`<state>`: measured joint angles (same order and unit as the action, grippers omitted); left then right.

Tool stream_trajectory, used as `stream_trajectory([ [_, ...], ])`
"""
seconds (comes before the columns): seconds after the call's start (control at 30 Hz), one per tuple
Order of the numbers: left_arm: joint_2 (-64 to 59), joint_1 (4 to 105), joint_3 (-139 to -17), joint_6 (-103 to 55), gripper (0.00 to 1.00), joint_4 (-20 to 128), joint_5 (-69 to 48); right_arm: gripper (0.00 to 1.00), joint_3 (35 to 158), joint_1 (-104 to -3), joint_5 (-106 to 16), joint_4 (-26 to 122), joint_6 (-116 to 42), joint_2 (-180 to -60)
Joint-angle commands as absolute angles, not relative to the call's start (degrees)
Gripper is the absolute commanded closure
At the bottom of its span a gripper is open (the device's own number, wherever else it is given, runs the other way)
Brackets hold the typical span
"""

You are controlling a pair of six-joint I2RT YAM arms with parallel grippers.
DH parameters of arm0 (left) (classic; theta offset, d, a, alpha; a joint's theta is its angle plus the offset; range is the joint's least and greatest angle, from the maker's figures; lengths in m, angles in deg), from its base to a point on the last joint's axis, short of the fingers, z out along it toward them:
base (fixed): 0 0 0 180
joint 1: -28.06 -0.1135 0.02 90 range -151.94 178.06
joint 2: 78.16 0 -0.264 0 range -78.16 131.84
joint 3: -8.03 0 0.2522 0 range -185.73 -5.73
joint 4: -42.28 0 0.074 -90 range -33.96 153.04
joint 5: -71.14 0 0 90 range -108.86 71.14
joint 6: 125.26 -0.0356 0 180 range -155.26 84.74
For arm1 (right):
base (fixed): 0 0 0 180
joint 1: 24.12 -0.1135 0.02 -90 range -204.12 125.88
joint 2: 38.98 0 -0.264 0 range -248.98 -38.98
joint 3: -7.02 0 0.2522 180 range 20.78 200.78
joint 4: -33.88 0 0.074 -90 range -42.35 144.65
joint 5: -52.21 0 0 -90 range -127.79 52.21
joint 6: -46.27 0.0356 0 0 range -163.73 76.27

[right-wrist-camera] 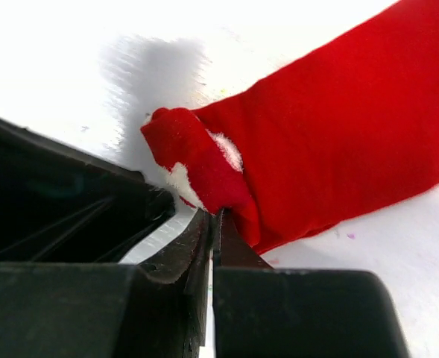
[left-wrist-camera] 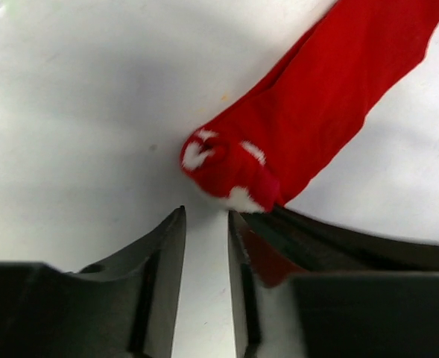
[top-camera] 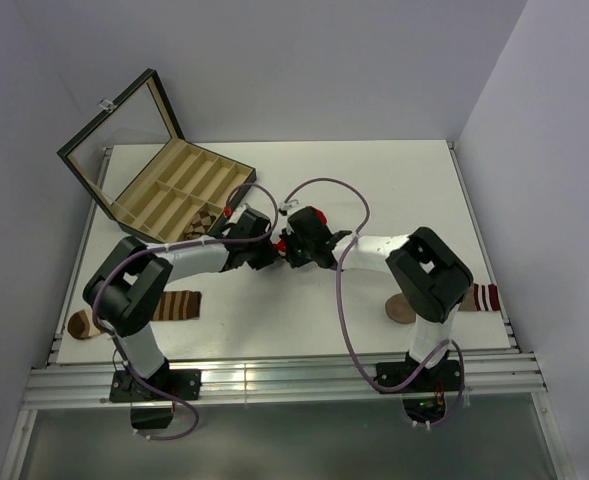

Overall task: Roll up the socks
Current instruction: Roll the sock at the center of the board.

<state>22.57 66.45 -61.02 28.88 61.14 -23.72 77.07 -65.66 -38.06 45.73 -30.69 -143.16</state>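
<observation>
Both arms are meeting mid worktop point(top-camera: 374, 180). R claw point(right-wrist-camera: 215, 220) is pinching shut on the rolled end of the red sock point(left-wrist-camera: 316, 127), prob. to stop the roll unwinding. L claw point(left-wrist-camera: 206, 224) is hanging slightly apart just beside it, gripping nothing.

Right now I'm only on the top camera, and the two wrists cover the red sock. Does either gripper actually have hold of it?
Observer: Yes. The right gripper is shut, pinching a fold of the red sock at its fingertips.
Operator: And the left one?
Observer: The left gripper is slightly open, with bare table between its fingers. It holds nothing.
Operator: How far along is the roll?
Observer: Only the cuff end is bunched into a small lump showing white. The rest lies flat.
</observation>
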Motion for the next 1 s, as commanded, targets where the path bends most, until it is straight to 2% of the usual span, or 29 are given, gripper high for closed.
stream_trajectory([
  [0.0,18.27,65.94,-58.73,28.63,0.64,62.99,-24.57,1.00,75.18,-63.42,-47.95,58.72,-28.53,-148.32],
  [0.2,12.73,65.50,-54.69,29.42,0.43,60.97,-27.47,1.00,77.37,-55.07,-76.96,57.58,-21.76,-150.24],
  [0.3,10.88,65.50,-53.02,30.30,0.34,58.95,-27.30,1.00,78.17,-53.40,-85.04,54.87,-17.02,-151.48],
  [0.33,10.70,65.59,-52.06,30.48,0.28,58.33,-27.04,1.00,77.91,-53.22,-86.29,53.63,-15.35,-152.18],
  [0.43,10.87,65.59,-51.17,31.36,0.23,56.92,-26.07,1.00,77.64,-52.16,-88.42,50.73,-10.77,-153.49],
  [0.5,12.19,65.50,-51.26,31.80,0.24,56.57,-25.28,1.00,77.73,-51.73,-88.94,49.41,-8.75,-154.20],
  [0.77,15.97,65.59,-53.81,32.24,0.36,58.67,-23.52,1.00,76.94,-51.02,-87.72,47.82,-5.15,-155.61],
  [0.97,14.22,65.50,-51.17,34.08,0.35,59.12,-22.73,1.00,76.76,-50.76,-86.05,45.45,-4.35,-156.05],
])
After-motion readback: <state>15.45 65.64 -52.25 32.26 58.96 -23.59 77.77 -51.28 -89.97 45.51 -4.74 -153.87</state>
